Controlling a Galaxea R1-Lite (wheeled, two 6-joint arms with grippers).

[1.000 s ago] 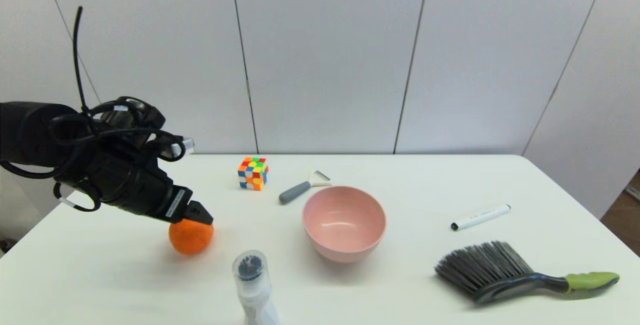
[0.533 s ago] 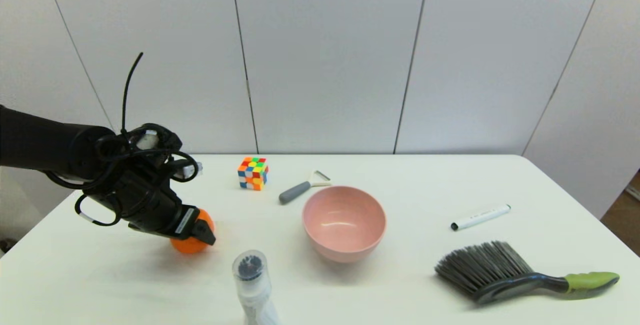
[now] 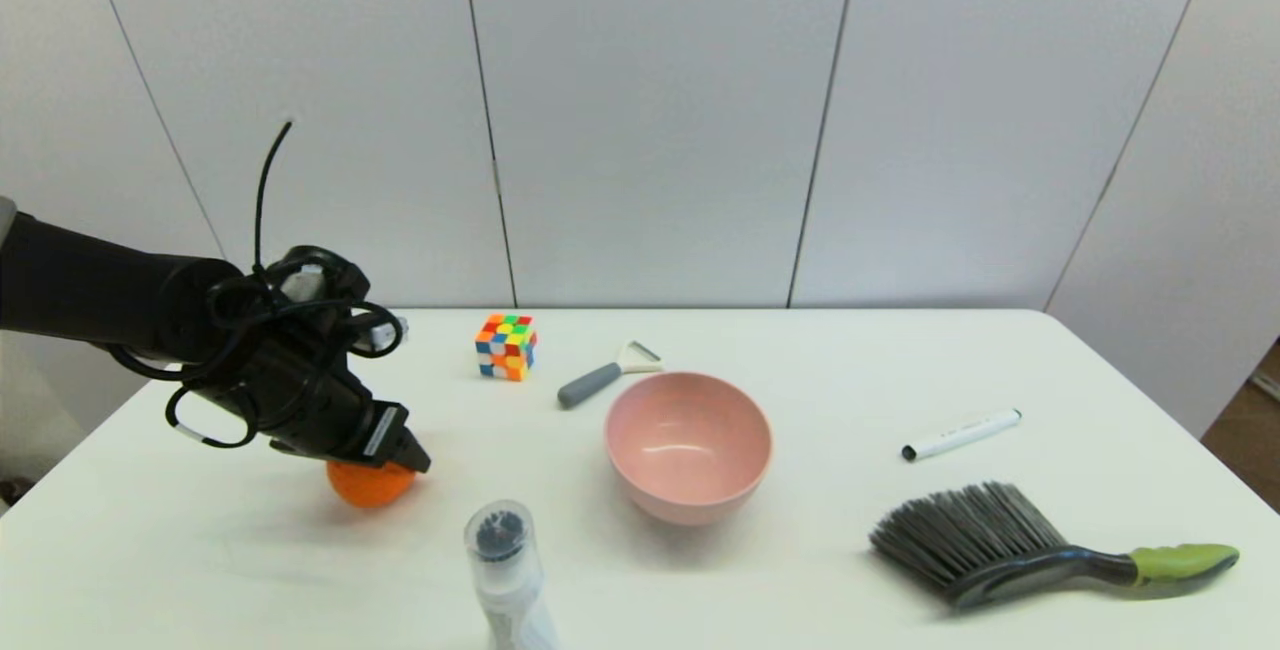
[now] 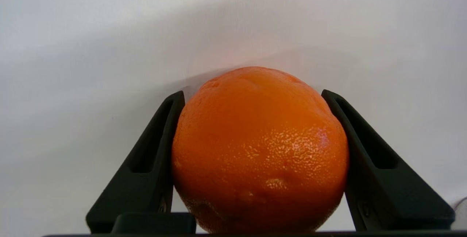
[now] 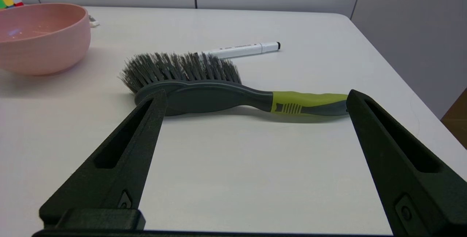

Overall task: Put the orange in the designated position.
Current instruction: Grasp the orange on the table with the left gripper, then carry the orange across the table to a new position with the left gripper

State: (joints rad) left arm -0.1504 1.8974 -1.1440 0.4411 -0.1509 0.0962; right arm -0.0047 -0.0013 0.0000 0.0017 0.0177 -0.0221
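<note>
Left wrist view: left pincer (image 4: 251, 94) clamps the bright, dimpled orange (image 4: 259, 149).

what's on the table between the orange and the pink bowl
In the head view the table lies bare straight between the orange and the pink bowl; the clear bottle stands nearer the camera, just off that line.

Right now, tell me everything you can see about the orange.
The orange is round and bright, with dimpled, slightly glossy skin and no stem or leaf visible. It sits on the white table near its left front, left of the pink bowl. The left tool has come down over it, one black finger on each side, close against the skin. Nothing else touches it.
</note>
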